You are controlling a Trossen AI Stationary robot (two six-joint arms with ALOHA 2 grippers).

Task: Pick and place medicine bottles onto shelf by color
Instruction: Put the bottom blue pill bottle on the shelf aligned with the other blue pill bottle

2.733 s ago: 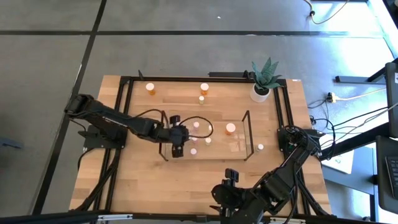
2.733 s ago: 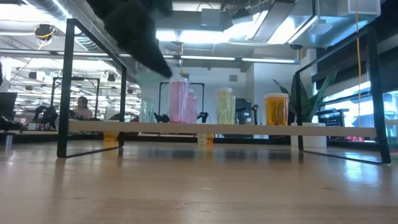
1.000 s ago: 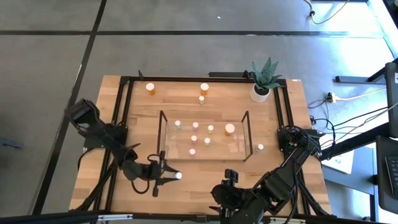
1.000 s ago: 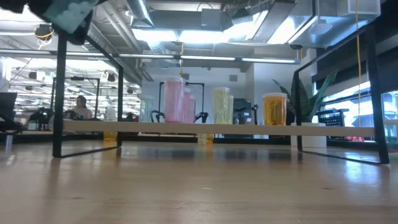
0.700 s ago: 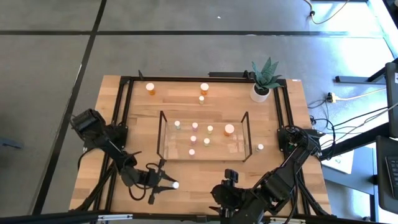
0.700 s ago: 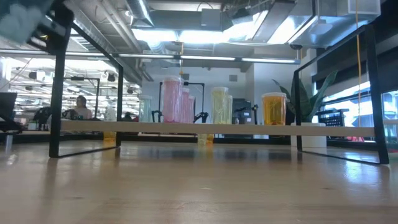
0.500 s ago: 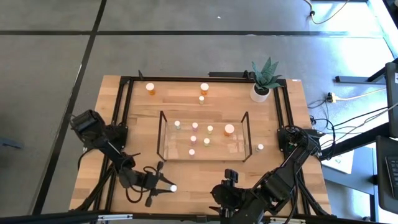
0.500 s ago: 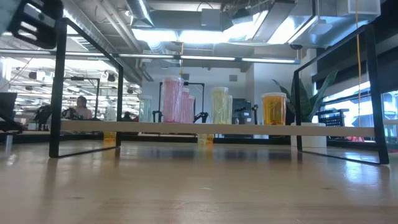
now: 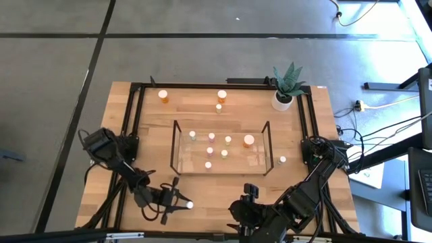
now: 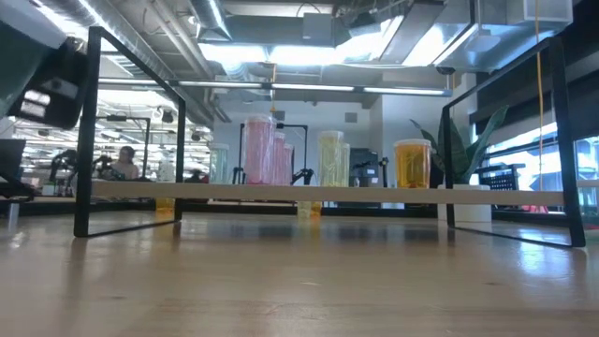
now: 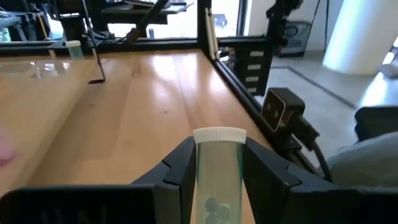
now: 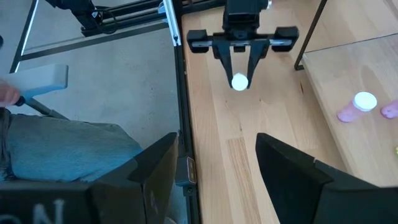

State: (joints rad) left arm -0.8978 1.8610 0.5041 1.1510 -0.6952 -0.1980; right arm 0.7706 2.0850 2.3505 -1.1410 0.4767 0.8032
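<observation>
The left gripper (image 9: 181, 203) hovered over the near left part of the bench (image 9: 155, 169), in front of the shelf (image 9: 223, 148), with its jaws clamped on a greenish bottle (image 11: 218, 174) that carried a white cap. In the left wrist view the bottle stood between the two dark fingers (image 11: 176, 168), cap pointing up, over bare wood. The right wrist view looked across at that same gripper (image 12: 240, 71), the white cap a bright disc between its jaws. On the shelf stood several small bottles: a pink bottle (image 10: 259, 150), a yellow-green bottle (image 10: 336, 158) and an orange bottle (image 10: 415, 163), seen side by side in the low view. Two more orange bottles (image 9: 163, 96) stood on the bench beyond the shelf, toward the far edge, and a small white bottle (image 9: 282, 160) sat just right of the shelf. A potted plant (image 9: 285, 84) stood at the far right corner. The right gripper (image 12: 214, 168) waited at the near edge of the bench with its jaws apart.
</observation>
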